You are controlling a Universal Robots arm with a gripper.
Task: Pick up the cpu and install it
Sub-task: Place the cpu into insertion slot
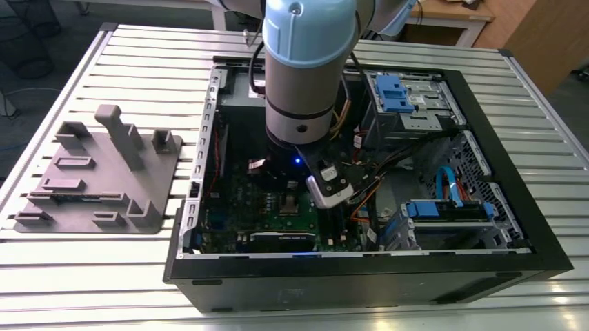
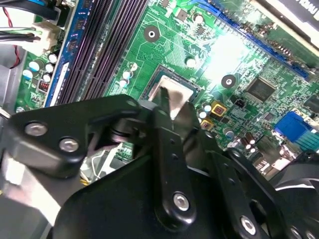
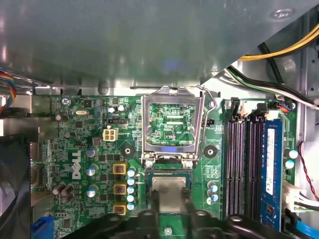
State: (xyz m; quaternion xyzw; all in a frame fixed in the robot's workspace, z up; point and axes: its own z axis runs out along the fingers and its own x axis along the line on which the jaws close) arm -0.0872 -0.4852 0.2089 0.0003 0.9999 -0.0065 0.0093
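Pincer [image 3: 170, 199] closing around the cpu [image 3: 169, 185] at the socket [image 3: 168, 172]; hinged metal frame [image 3: 172, 124] stands open beside, memory slots [image 3: 244, 164] near.

In the exterior view, a pale metal table [image 1: 138, 55] of long ribbed slats carries two things. A black computer case [image 1: 368, 272] lies flat with its side open, filling the centre and the three o'clock side. At nine o'clock of the case, just beside it, rests a grey moulded fixture [image 1: 92, 179] with upright posts and shallow pockets.
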